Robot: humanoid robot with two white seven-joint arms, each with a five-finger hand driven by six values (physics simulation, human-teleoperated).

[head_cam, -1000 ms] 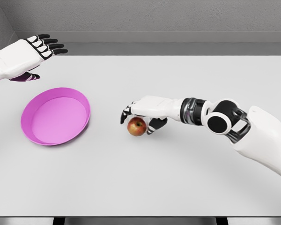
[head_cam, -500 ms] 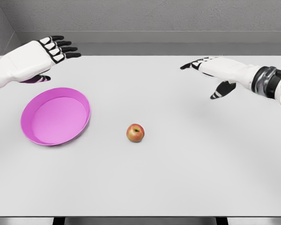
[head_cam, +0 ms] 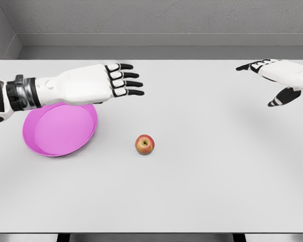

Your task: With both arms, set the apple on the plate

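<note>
Red-yellow apple (head_cam: pixel 145 144), one only, sits free on the grey counter (head_cam: pixel 202 171), right of the one pink plate (head_cam: pixel 60 126), not touching it. Two hands: left hand (head_cam: pixel 103 82) hovers over plate's far rim, fingers spread, holding nothing; right hand (head_cam: pixel 280 75) at far right, fingers relaxed, empty.

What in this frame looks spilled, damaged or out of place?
Nothing stands out. The apple sits whole on the bare table, apart from the empty pink plate, which lies flat. The left hand hovers open past the plate's far rim; the right hand is open near the right edge. Neither touches the apple.
</note>
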